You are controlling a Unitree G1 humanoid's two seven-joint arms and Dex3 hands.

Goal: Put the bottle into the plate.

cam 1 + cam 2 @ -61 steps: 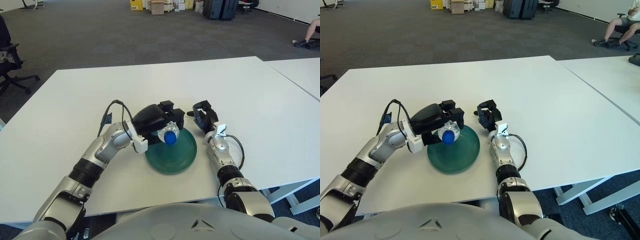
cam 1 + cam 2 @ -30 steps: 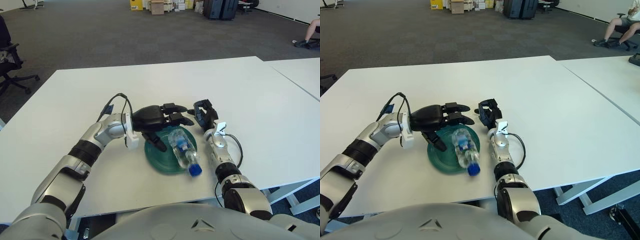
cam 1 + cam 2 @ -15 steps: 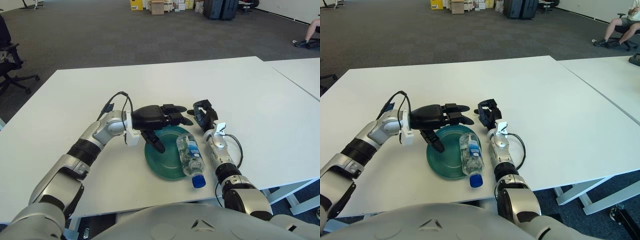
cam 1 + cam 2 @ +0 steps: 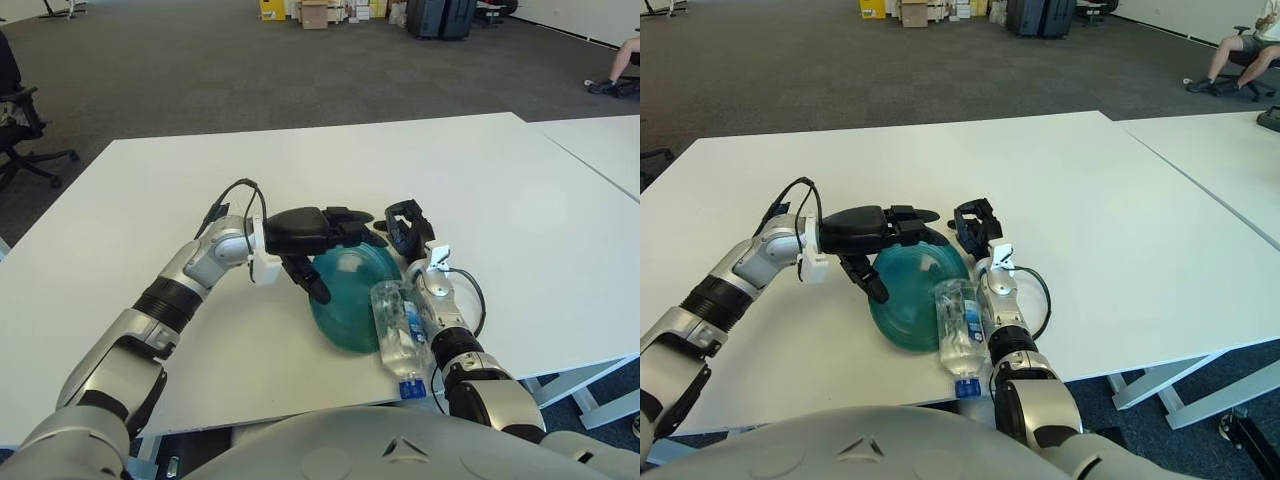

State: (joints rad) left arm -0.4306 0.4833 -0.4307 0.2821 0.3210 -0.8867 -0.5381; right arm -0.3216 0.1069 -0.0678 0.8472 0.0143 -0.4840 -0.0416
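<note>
Bottle (image 4: pixel 401 331) lies on its side on the table (image 4: pixel 500 180), off the tipped green plate (image 4: pixel 352 295), so the spread, empty left hand (image 4: pixel 320 238) must regrasp it; right hand (image 4: pixel 405 226) shows beside the plate, fingers unclear

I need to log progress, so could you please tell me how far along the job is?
Little looks done: the bottle lies on its side at the plate's near right edge, cap toward the table edge, and the plate looks tipped up. The left hand hovers open over the plate; the right hand shows beside it. The bottle needs placing again.
</note>
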